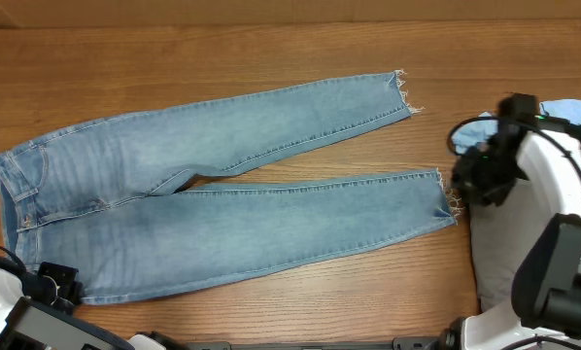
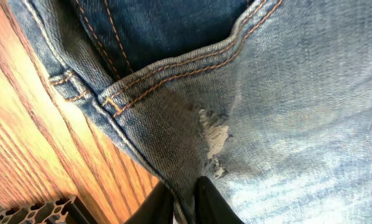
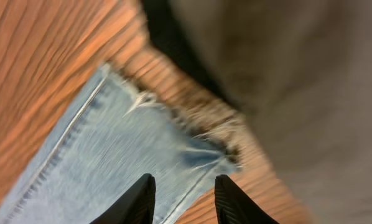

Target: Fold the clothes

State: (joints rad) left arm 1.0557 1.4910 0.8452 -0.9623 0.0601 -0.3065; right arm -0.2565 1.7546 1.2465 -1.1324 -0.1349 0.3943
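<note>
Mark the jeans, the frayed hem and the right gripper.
jeans (image 1: 271, 222), overhead view, middle of nearer leg.
frayed hem (image 3: 173, 121), right wrist view, ragged edge.
right gripper (image 3: 185, 183), right wrist view, between its fingertips.

A: What colour are the jeans (image 1: 222, 194)?
B: Washed light blue, paler down the legs, with orange-tan stitching (image 2: 173, 78) and whitish frayed hems (image 1: 450, 204).
A: And the desk (image 1: 174, 49)?
B: Warm brown with wood-grain streaks.
A: At three o'clock?
B: A grey cloth (image 1: 490, 255). At two, a sky-blue cloth (image 1: 574, 109). The right pincer (image 3: 183, 193) is black.
</note>
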